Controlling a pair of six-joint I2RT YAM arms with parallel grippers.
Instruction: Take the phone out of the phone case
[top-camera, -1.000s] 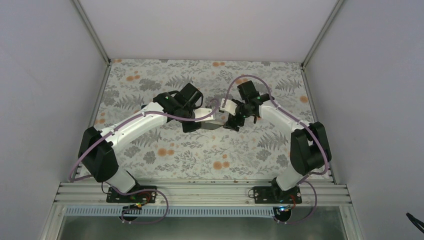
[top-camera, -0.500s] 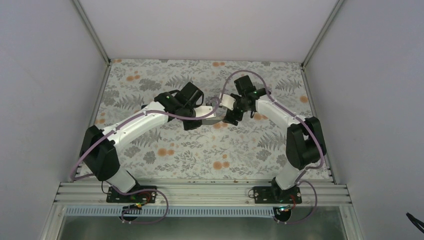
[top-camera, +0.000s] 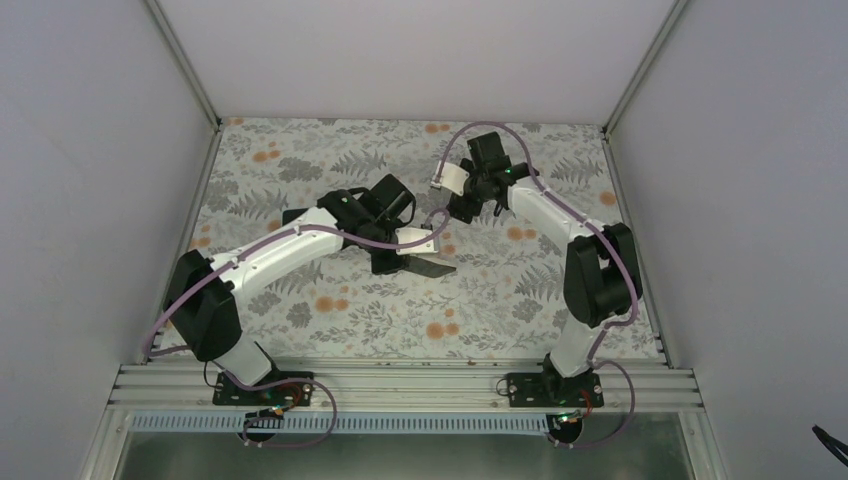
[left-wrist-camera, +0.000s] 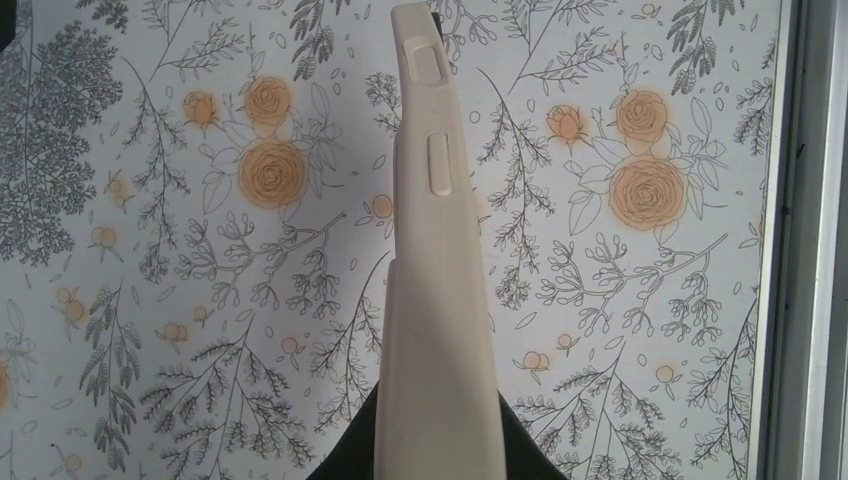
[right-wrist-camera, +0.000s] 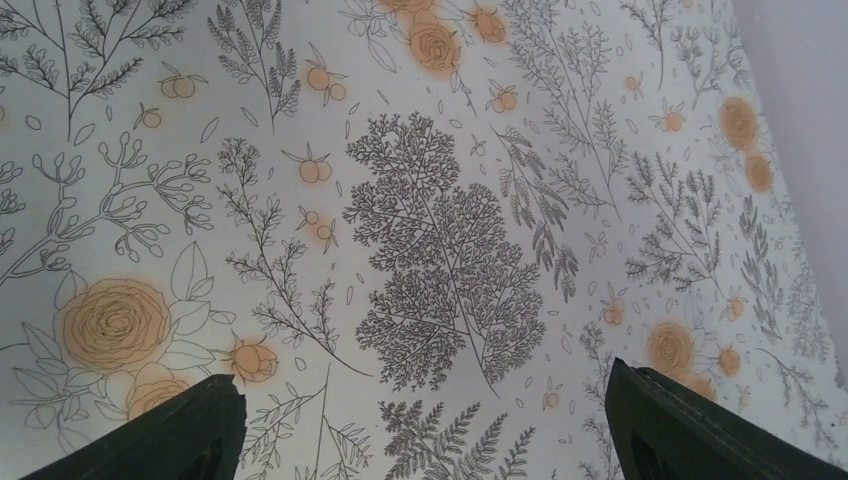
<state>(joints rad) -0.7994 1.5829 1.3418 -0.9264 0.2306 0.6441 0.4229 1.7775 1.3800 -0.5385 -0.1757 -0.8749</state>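
Note:
A beige phone case (left-wrist-camera: 437, 300) stands edge-on in the left wrist view, its side buttons showing, with my left gripper (left-wrist-camera: 437, 445) shut on its near end. From above, the case (top-camera: 417, 238) hangs just over the middle of the table. A dark flat face (top-camera: 433, 268) below its beige edge looks like the phone, seated in the case. My left gripper (top-camera: 398, 250) grips it from the left. My right gripper (top-camera: 458, 198) hovers farther back and to the right, apart from the case. In its wrist view the right gripper (right-wrist-camera: 430, 440) is open, with only tablecloth between its fingers (right-wrist-camera: 195, 430).
A floral cloth (top-camera: 330, 310) covers the table. White walls close in the left, back and right sides. An aluminium rail (top-camera: 400, 385) with both arm bases runs along the near edge. A metal frame post (left-wrist-camera: 805, 250) shows at the right of the left wrist view.
My right gripper has drawn back from the case toward the far side of the table, staying open. The left gripper has carried the case slightly nearer and to the right.

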